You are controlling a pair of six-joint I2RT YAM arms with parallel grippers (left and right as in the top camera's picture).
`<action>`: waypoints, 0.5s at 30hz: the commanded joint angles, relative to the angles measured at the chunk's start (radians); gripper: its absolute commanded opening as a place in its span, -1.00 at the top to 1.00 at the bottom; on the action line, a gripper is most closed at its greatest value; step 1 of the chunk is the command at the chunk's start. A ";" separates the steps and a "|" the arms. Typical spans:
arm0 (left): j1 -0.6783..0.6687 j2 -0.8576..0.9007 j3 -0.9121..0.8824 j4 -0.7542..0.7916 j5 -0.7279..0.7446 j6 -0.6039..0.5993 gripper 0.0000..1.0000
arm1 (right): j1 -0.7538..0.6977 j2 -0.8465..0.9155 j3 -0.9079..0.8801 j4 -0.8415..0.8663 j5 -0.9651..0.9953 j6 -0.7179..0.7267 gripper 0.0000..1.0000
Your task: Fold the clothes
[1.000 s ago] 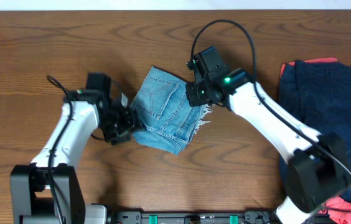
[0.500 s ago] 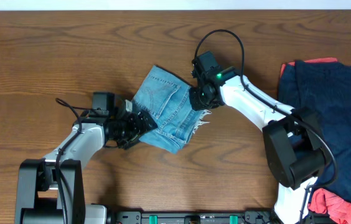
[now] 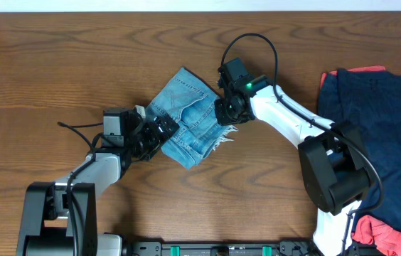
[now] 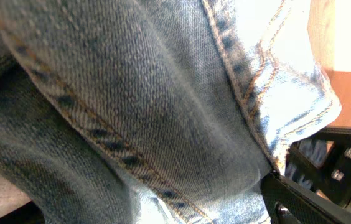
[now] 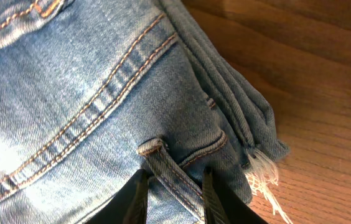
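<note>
The light-blue jeans lie folded into a small bundle at the middle of the table, frayed hem at the right. My left gripper is at the bundle's left edge with its jaws spread wide. In the left wrist view, denim fills the frame and only one finger shows at the lower right. My right gripper sits on the bundle's upper right edge. In the right wrist view its gripper is part open, with its fingers either side of a belt loop.
A pile of dark navy clothes covers the table's right side, with coral-red fabric showing at its near and far edges. Bare wooden tabletop stretches to the left and behind the jeans.
My left arm has dropped lower and slid right against the jeans' edge, and its jaws have spread wider. The right gripper stayed at the upper right edge and narrowed. The bundle shifted slightly.
</note>
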 commanded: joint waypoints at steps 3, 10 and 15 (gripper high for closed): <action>-0.003 0.039 -0.004 0.025 -0.061 -0.085 -0.65 | 0.048 0.079 -0.027 -0.008 -0.059 0.010 0.45; -0.038 0.040 -0.005 0.023 -0.144 -0.172 -0.69 | 0.068 0.079 -0.027 -0.006 -0.058 0.011 0.45; -0.082 0.058 -0.005 0.061 -0.257 -0.219 -0.35 | 0.073 0.079 -0.027 -0.011 -0.058 0.018 0.46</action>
